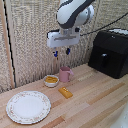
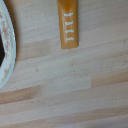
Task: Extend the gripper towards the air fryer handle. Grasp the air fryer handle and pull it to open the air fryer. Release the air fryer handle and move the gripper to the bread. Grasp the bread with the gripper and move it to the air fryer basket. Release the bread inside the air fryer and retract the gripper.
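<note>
With its two dark-blue fingers spread and holding nothing, the white block-shaped gripper (image 1: 61, 52) hangs high over bare wooden tabletop (image 1: 95, 100), where the flat golden-orange bread slab (image 1: 65, 92) lies between the floral-rimmed plate (image 1: 28, 107) and pink mug (image 1: 65, 75).

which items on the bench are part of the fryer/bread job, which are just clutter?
Job:
gripper, raised, holding nothing
air fryer, drawer shut
air fryer handle
bread, on table

Clutter:
pink mug
small white bowl
patterned plate
</note>
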Robot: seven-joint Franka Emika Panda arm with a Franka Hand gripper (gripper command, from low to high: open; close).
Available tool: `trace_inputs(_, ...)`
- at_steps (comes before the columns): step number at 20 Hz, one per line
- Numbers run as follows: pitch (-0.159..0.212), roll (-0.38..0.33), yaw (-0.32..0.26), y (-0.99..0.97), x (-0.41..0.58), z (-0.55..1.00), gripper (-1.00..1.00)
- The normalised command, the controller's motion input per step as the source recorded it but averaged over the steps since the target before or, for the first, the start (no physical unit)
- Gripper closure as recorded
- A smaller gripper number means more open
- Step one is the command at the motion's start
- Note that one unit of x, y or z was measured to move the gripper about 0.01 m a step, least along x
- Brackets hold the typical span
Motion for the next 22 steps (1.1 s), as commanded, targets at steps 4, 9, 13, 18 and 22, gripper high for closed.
trace_inputs(4,-0.009,-0.159,-0.359,0.0,0.16,0.02,-1.0)
trace_inputs(9,0.0,-0.107,-0.374,-0.02,0.072,0.0,-1.0)
trace_inputs(13,0.0,-0.18,-0.348,-0.01,0.154,0.02,-1.0)
trace_inputs(18,-0.002,-0.311,-0.26,-0.04,0.226,0.01,-1.0)
trace_inputs(22,-0.038,-0.371,-0.175,-0.09,0.055,-0.01,-1.0)
